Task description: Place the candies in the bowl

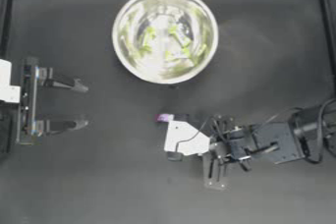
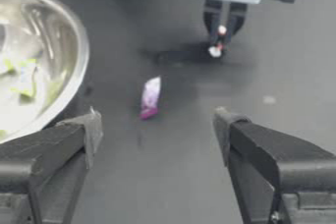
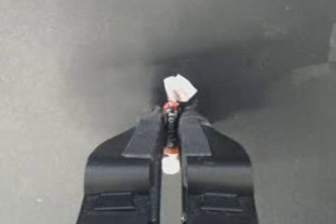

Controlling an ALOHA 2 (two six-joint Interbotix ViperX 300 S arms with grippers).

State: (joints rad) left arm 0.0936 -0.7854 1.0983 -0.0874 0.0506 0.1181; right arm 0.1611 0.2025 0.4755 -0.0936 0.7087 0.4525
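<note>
Pinching the white-and-red candy (image 3: pixel 177 90), the right gripper (image 3: pixel 171 120) hangs above the table.

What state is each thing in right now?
Large round shiny metal bowl: upright, yellow-green wrapped candies inside.
Purple-and-white wrapped candy: lying on the table, outside the bowl, untouched.
Thin white-and-red wrapped candy: pinched in the right hand.
Left hand: open, idle at the table's left side.
</note>
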